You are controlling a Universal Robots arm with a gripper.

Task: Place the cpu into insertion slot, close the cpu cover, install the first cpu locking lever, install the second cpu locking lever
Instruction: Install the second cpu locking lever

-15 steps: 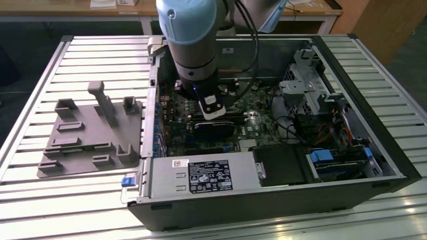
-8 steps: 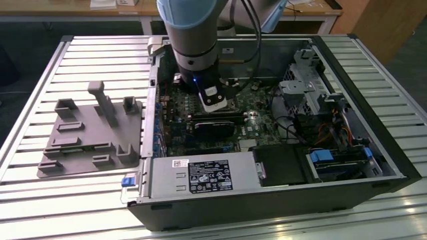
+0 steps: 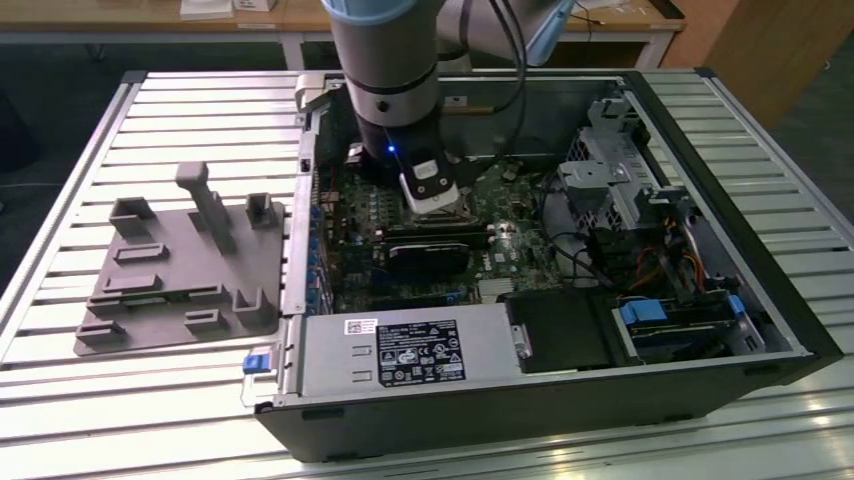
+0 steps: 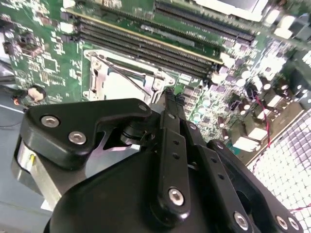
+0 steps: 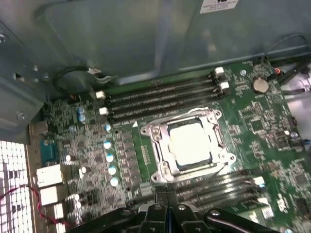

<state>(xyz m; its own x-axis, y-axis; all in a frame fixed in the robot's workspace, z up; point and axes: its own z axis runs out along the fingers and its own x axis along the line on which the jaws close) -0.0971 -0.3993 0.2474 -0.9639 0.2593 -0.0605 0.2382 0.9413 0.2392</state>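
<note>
Eight memory slots (image 5: 160, 99) flank the cpu cover (image 5: 187, 143).

Claw (image 5: 166, 194) closed, pointing down

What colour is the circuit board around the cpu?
Green, seen best in the first wrist view: circuit board around the cpu.

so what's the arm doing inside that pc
The robot arm is reaching down into an open computer case, its gripper closed and empty just above the green board. The cpu already sits in its socket with the silvery cover framing it. The gripper hangs at the socket's edge beside the memory slots.
</note>
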